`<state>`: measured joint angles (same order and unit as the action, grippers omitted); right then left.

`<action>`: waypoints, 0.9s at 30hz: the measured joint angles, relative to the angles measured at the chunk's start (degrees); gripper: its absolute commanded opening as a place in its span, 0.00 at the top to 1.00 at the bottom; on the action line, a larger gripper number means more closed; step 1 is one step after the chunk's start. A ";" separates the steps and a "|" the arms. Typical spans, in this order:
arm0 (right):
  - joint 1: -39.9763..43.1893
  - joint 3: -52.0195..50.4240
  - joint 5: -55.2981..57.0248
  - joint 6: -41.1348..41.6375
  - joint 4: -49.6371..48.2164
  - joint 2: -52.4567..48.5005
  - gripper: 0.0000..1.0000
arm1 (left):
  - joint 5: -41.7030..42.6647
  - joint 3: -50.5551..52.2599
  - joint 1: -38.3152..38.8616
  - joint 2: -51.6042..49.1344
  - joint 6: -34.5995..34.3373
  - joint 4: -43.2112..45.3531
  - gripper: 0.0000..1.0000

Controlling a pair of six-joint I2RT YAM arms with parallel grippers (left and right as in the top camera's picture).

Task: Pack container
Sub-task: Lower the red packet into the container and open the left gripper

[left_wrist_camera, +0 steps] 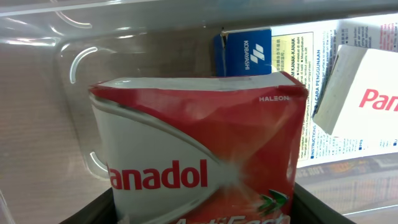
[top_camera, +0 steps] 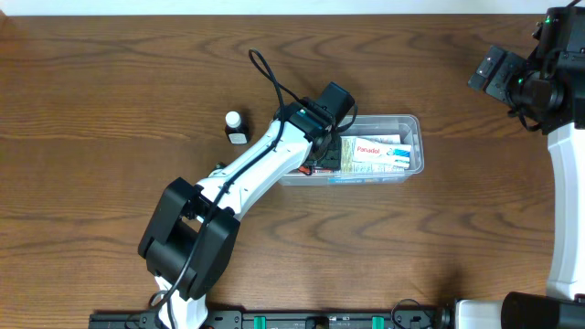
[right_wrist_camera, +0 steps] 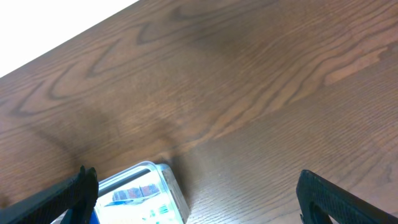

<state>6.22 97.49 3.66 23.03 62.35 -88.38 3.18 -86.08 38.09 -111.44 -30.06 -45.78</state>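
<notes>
Left gripper (left_wrist_camera: pixel 199 208) clamped around red Panadol box (left_wrist_camera: pixel 199 149), low in container (top_camera: pixel 413 119) at desk (top_camera: pixel 110 91) centre, over bare floor beside packed boxes (left_wrist_camera: pixel 367 93), to fill gap. Right gripper (right_wrist_camera: pixel 199 193) wide open, empty, parked clear.

container (top_camera: pixel 413 146): left end hidden under left arm (top_camera: pixel 256 169) overhead; right wrist view shows one corner only, rest cut by bottom edge
left gripper (left_wrist_camera: pixel 205 208): hidden under its wrist overhead; in wrist view only finger edges show, at bottom edge
red box (left_wrist_camera: pixel 199 143): bottom cut off; brand's first letter out of sight
white box (left_wrist_camera: pixel 367 99): cut by right edge
blue box (left_wrist_camera: pixel 245 53): lower part behind red box
bottle (top_camera: pixel 235 125): label too small to read
right gripper (right_wrist_camera: pixel 196 180): fingers cut by bottom edge
</notes>
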 measured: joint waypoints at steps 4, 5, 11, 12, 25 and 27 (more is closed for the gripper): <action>0.00 0.00 0.00 0.00 0.00 0.00 0.01 | -0.85 0.00 0.00 0.00 -0.85 -0.07 0.39; 0.00 0.00 0.00 0.00 0.00 0.00 0.01 | -1.05 0.00 0.00 0.00 -1.09 -0.07 0.39; 0.00 0.00 0.00 0.00 0.00 0.00 0.01 | -2.32 0.00 0.00 0.00 -1.51 -0.09 0.39; 0.00 0.00 0.00 0.00 0.00 0.00 0.01 | -2.36 0.00 0.00 0.00 -1.51 -0.09 0.39; 0.00 0.00 0.00 0.00 0.00 0.00 0.01 | -2.80 0.00 0.00 -4.31 -1.64 -0.07 0.40; 0.00 0.00 0.00 0.00 0.00 0.00 0.01 | -3.02 0.00 0.00 -4.94 -1.66 -0.04 0.39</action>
<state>6.22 97.49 3.66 23.03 62.35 -88.38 0.16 -86.08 38.09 -116.38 -31.73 -45.82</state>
